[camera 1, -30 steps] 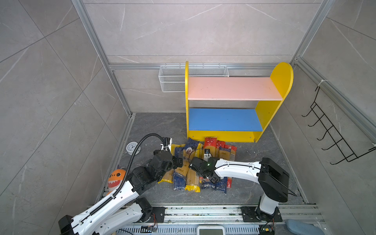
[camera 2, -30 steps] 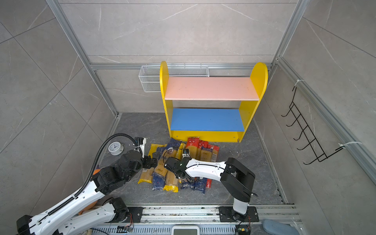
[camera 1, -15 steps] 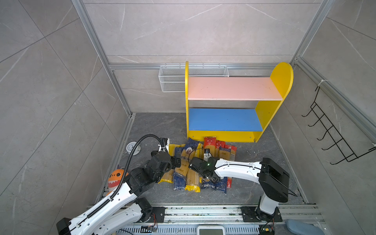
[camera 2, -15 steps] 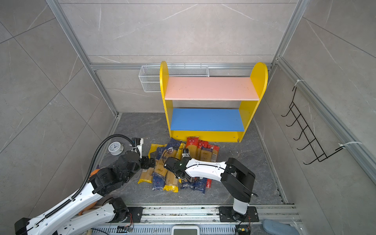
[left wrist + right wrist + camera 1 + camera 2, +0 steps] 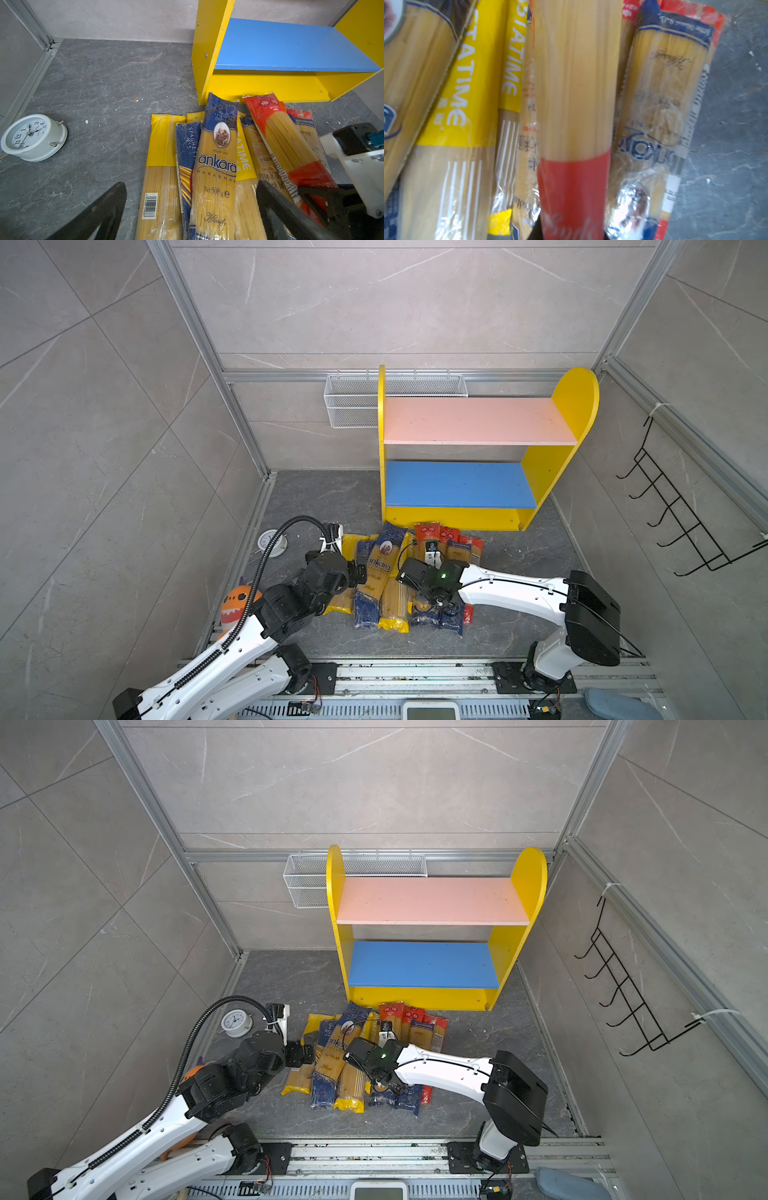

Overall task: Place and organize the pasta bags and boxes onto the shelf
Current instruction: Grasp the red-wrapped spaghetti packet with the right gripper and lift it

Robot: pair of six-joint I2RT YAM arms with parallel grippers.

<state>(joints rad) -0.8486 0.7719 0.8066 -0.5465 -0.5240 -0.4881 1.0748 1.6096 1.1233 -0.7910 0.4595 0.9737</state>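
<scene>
Pasta packs: the pasta packs (image 5: 386,580) lie in a heap on the floor (image 5: 104,83), some on top of others, just in front of the shelf (image 5: 453,519). None is on the shelf yet.
Shelf: it stands at the floor's back edge, near the right back corner. Its pink board (image 5: 469,418) and blue board (image 5: 457,483) are bare.
Right gripper: the right gripper (image 5: 442,605) is down in the heap, jaws squeezed onto a red-ended bag (image 5: 575,93) by a red band.
Left gripper: the left gripper (image 5: 191,184) hangs over the heap's left side, jaws wide apart, holding nothing.
Feel: a bag is probably light, long and slippery. The sticks inside could snap if bent. The middle looks like the best spot to hold.
Floor: grey, flat and hard. A clock (image 5: 33,137) sits near its left edge.
Room: grey walls (image 5: 395,302) stand close all around.
</scene>
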